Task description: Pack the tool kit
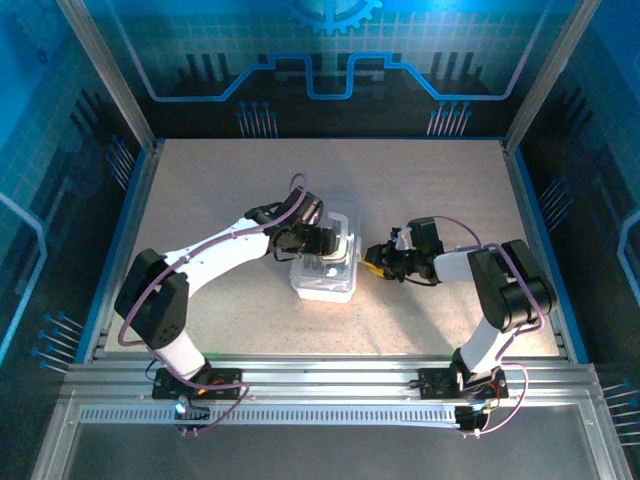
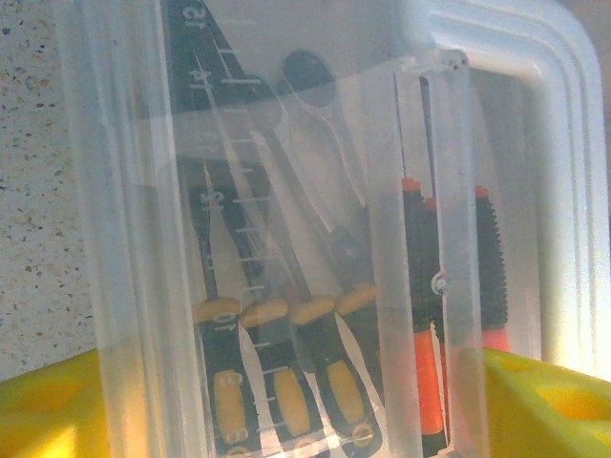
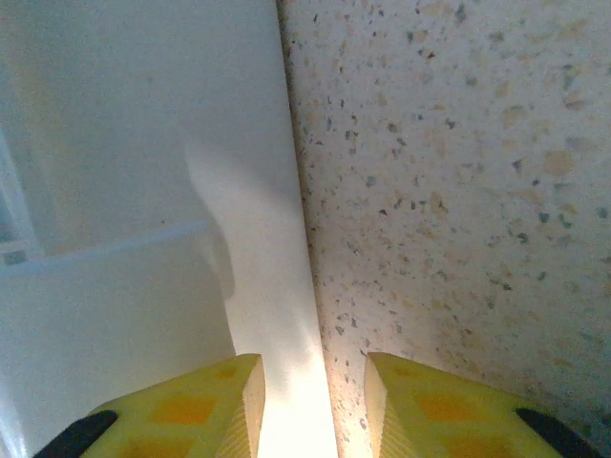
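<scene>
Translucent plastic marks the tool kit point(image 1: 325, 268) from overhead. It sits mid-desk point(image 1: 220, 190) between the two arms, with its long axis running from the far side toward the bases, slightly skewed. The left claw point(image 1: 322, 240) hangs over the case's far half. The right claw point(image 1: 376, 258) points leftward at the case's right long side, just beside it. The left arm is the nearer, being right on top, but this view is too distant to show the lid's position or either claw's spread.

The left wrist camera supplies the contents. Screwdrivers point(image 2: 277, 382) with black and yellow handles lie side by side behind the clear wall, and an orange and black pair point(image 2: 425, 315) lies next to them, all parallel to the case's length. The left claw point(image 2: 296, 405) stands wide with a yellow finger at each lower corner and the tool kit point(image 2: 124, 191) between them. I cannot tell whether the pads press on it.

From the right wrist, the right claw point(image 3: 310, 401) shows a narrow gap. The tool kit point(image 3: 143, 191) fills the left half, its straight edge running down into that gap, with speckled desk point(image 3: 458, 191) to the right. Desk shows between the edge and one finger, so no pinch is seen. By my judgement, any closing or latching move depends on that edge staying lined up with the gap.
</scene>
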